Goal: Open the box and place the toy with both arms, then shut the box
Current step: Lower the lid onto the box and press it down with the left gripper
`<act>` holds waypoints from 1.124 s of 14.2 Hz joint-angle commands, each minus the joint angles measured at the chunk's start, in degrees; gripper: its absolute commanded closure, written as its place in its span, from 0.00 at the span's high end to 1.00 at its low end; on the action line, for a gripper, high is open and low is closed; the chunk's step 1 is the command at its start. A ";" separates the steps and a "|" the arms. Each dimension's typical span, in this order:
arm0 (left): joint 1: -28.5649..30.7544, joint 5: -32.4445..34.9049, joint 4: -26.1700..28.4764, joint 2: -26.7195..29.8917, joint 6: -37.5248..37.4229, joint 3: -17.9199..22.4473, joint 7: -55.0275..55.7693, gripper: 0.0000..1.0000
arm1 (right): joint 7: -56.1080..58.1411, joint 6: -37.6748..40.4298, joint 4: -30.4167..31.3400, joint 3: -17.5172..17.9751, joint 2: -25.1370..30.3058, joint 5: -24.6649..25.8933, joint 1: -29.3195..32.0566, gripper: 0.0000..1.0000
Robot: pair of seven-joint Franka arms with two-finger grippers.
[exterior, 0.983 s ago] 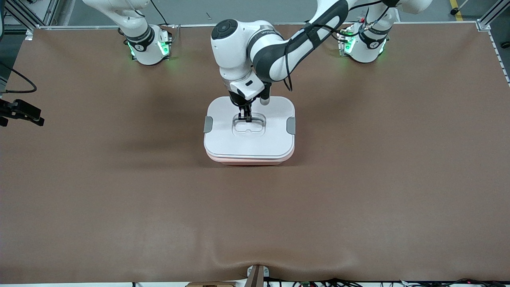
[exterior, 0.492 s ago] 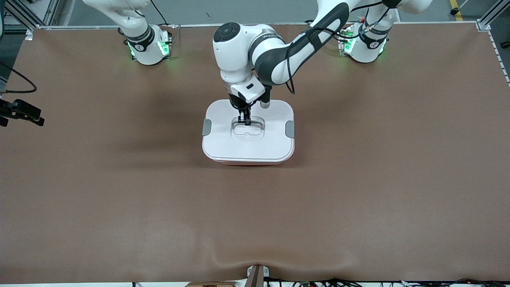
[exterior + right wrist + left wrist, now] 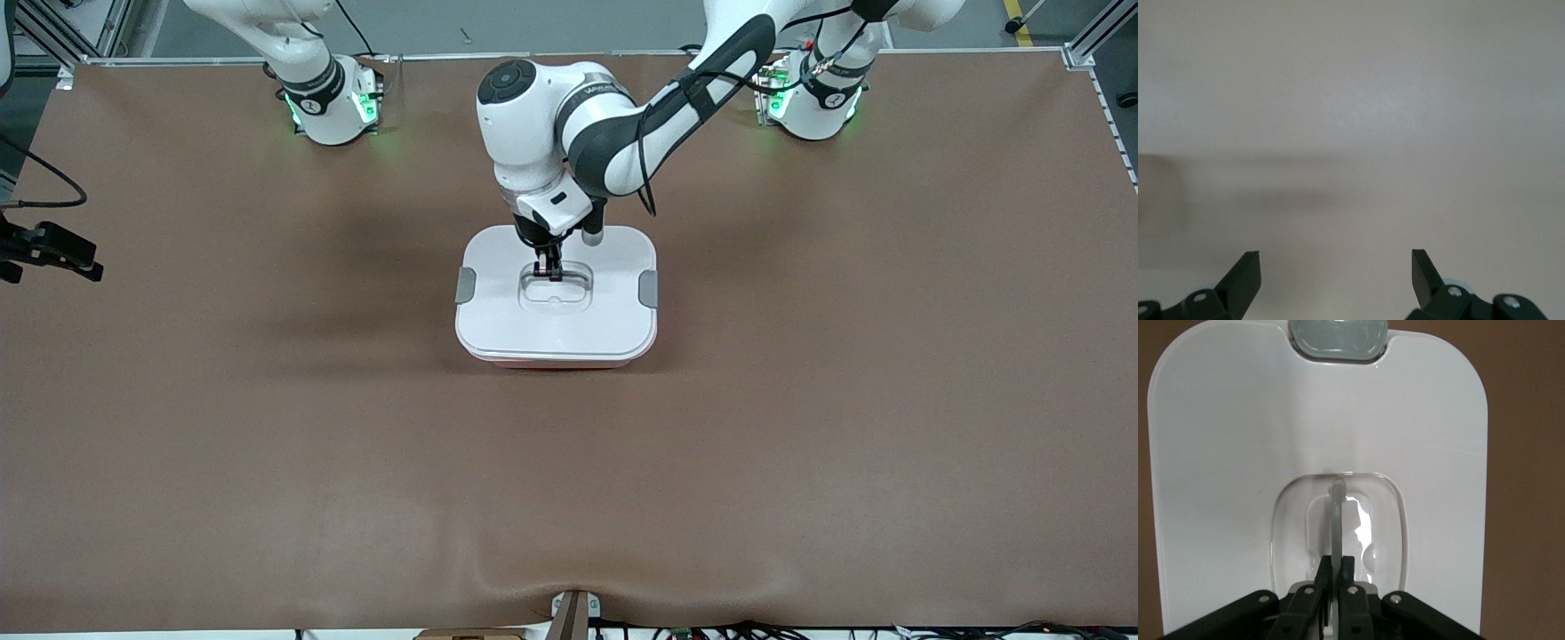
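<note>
Pictured at mid-table (image 3: 267, 427): box (image 3: 498, 307) with white lid seated, grey clips (image 3: 466, 284) at both ends, pink base showing along the edge nearest the front camera. Planted in the lid's clear recessed handle (image 3: 1336, 513) — left gripper (image 3: 549, 267), clenched on the handle's thin bar. Parked off the table at the right arm's end — right gripper (image 3: 1336, 267), fingers (image 3: 1245, 273) spread wide, grasping nothing, facing a plain pale surface.

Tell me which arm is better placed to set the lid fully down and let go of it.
The left. The left gripper is shut on the clear handle in the middle of the white lid, which sits on the box. The right gripper is open, holds nothing and waits away from the box.
</note>
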State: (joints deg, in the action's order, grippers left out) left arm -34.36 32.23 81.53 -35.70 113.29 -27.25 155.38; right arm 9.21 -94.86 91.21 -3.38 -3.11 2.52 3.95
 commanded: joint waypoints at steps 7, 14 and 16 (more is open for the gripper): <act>1.32 1.70 0.47 0.11 0.79 0.00 -0.52 0.00 | 0.46 -0.15 0.11 -0.14 0.30 -0.67 -0.52 1.00; 0.53 1.52 0.12 -0.51 0.79 -0.08 0.27 0.00 | 0.28 -0.15 0.20 -0.14 0.30 -0.67 -1.66 1.00; 0.44 1.44 0.04 -0.86 0.79 -0.08 0.54 0.00 | 0.28 -0.15 0.20 -0.14 0.30 -0.67 -1.66 1.00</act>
State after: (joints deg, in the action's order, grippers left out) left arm -33.63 32.28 81.76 -35.93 113.72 -27.26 154.93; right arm 9.25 -94.86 91.21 -3.25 -3.17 2.49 2.68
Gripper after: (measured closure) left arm 0.934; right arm 0.000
